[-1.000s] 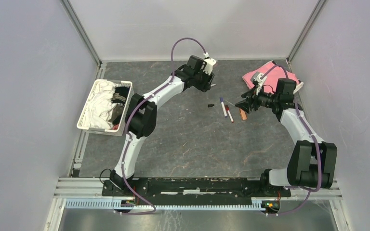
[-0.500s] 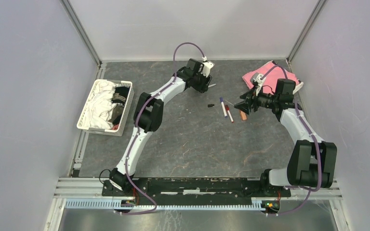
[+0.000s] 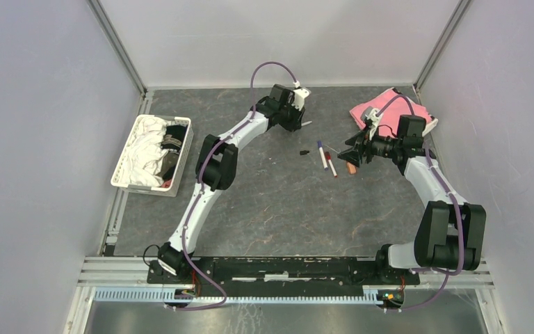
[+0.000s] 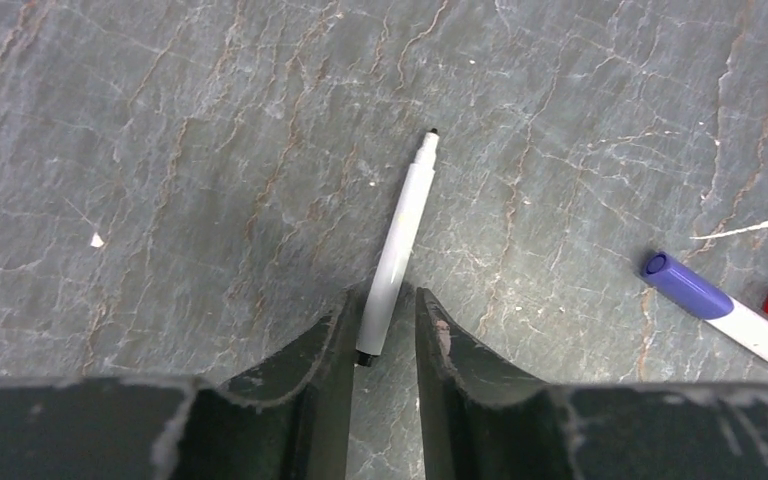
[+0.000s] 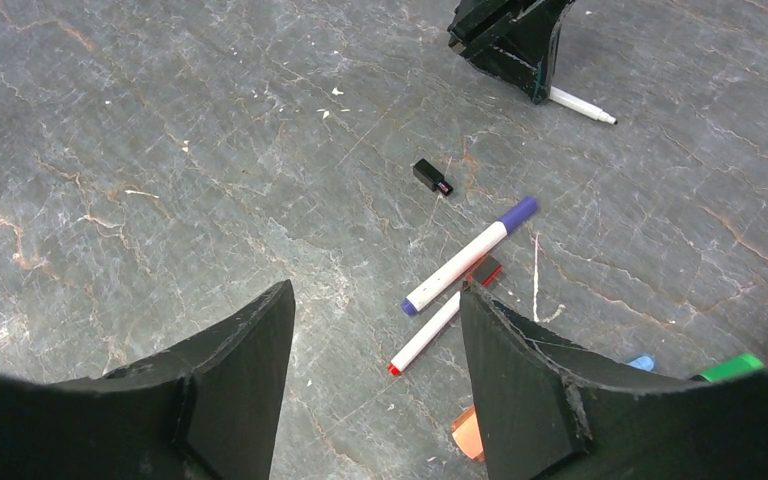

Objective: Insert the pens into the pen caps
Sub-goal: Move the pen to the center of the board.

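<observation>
White pen lying on worktop, rear end between narrowly parted left fingers, not yet clenched. Centre on barrel, clench squarely, lift level. Right fingers spread wide, empty; black cap ahead.

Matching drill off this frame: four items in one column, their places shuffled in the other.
1. uncapped white pen
2. black cap
3. pink cloth
4. basket

A. far right corner of the table
B. between the left gripper fingers
C. left side of the table
D. loose near the table's middle

Pairs: 1-B, 2-D, 3-A, 4-C
</observation>
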Tool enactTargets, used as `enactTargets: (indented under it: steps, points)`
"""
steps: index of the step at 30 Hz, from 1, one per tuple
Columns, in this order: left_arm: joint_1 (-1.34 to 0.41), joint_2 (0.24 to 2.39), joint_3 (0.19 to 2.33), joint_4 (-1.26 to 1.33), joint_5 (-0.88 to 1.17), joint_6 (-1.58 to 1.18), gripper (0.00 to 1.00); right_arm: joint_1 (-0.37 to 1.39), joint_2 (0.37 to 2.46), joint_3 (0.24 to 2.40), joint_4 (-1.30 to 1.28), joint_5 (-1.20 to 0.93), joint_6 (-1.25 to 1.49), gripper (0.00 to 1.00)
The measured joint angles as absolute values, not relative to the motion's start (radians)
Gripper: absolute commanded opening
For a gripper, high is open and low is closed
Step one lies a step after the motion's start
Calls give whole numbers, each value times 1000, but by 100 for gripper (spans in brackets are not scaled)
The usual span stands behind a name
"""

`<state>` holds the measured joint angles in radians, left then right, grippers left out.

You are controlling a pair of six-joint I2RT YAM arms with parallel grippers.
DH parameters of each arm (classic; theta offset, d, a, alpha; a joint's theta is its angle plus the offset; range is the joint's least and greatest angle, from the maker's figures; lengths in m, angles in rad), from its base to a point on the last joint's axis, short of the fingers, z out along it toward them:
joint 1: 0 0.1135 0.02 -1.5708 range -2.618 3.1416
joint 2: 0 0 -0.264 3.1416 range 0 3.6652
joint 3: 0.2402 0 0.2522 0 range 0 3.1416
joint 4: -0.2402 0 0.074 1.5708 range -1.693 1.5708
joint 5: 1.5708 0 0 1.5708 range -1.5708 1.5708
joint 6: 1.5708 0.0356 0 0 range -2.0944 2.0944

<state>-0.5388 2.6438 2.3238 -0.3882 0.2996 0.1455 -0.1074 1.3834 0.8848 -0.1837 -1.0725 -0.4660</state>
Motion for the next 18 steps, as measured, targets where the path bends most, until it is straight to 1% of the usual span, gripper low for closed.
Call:
enactTargets:
  steps: [2, 4, 7, 12, 14, 18]
  points:
    - [-538, 2646, 2325, -389, 318, 144, 22, -109, 1384, 885, -187, -1074, -469, 66]
    - [-538, 2647, 2325, -390, 332, 140, 10, -111, 1385, 885, -193, -1076, -471, 66]
    - [-537, 2642, 2308, -381, 343, 136, 3, -113, 1385, 885, -199, -1076, -477, 66]
    - [-537, 2551, 2152, -339, 285, 108, 2, -113, 1385, 885, -205, -1081, -479, 66]
    - [-537, 2474, 2030, -321, 234, 76, 2, -113, 1386, 885, -205, -1086, -479, 65]
    - [-540, 2263, 1698, -265, 133, -15, 2, -113, 1387, 885, -198, -1100, -470, 65]
